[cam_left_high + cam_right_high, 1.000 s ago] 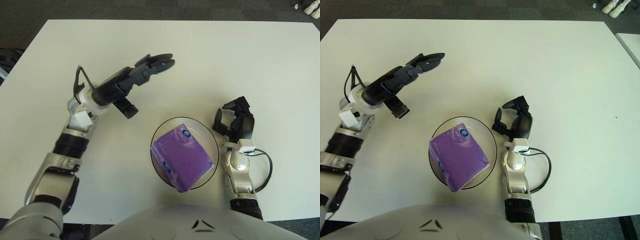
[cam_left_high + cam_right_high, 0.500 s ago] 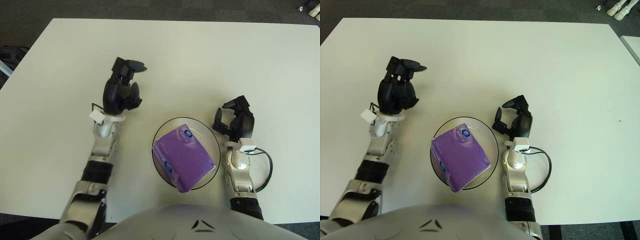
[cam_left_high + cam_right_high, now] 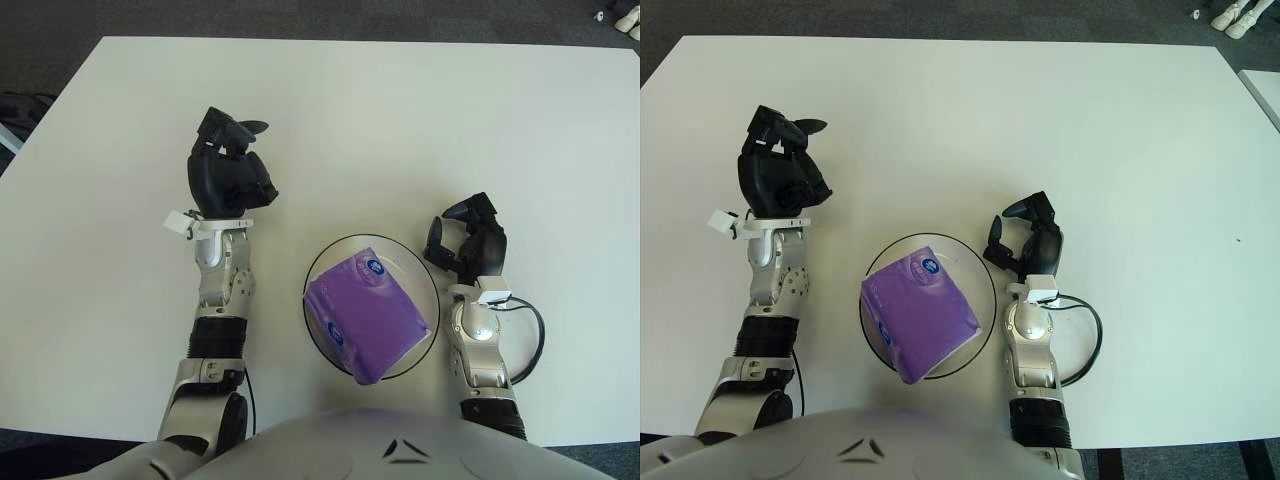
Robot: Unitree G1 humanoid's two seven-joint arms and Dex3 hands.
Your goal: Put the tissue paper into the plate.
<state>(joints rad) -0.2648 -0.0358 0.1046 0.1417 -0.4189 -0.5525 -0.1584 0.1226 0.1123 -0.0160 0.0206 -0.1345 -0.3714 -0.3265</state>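
A purple tissue pack [image 3: 366,314] lies in the clear glass plate [image 3: 423,273] near the table's front edge, slightly tilted, one corner over the front rim. My left hand [image 3: 228,175] is raised over the table to the left of the plate, fingers curled, holding nothing. My right hand [image 3: 469,240] rests just right of the plate, fingers relaxed and empty. Both hands are apart from the pack.
The white table [image 3: 400,120] spreads out behind and to both sides of the plate. A black cable [image 3: 530,340] loops beside my right forearm. Dark floor lies beyond the far edge.
My left arm has drawn back from a reach towards the table's middle and now stands upright left of the plate. The pack, plate and right hand have not moved.
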